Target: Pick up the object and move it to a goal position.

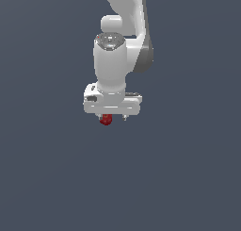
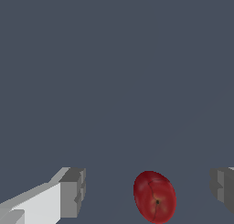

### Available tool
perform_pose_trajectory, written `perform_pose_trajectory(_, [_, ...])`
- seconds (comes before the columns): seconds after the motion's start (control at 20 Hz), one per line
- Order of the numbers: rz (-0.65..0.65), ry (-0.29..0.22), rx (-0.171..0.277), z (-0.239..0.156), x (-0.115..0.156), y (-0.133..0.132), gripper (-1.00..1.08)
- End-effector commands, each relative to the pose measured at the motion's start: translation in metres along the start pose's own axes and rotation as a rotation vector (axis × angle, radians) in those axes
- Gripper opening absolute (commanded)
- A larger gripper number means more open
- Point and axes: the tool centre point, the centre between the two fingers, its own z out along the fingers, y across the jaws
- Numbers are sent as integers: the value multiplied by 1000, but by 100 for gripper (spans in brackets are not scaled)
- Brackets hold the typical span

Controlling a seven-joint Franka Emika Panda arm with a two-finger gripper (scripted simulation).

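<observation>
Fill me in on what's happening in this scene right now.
A white Franka arm is working on picking up a small dark-red ball. The gripper points down with its jaws open, and the wrist view shows the ball in the gap between the two fingers, touching neither. In the exterior view the ball sits just under the gripper, toward that view's left. Nothing is grasped yet, and no goal marker shows in either view.
</observation>
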Motion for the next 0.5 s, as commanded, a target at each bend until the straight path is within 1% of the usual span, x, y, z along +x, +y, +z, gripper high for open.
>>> perform_pose_trajectory(0.0, [0, -2, 1, 2, -1, 0, 100])
perform_pose_trajectory(0.25, [13, -8, 3, 12, -10, 5, 100])
perform_pose_trajectory(0.45, [32, -17, 7, 27, -24, 13, 100])
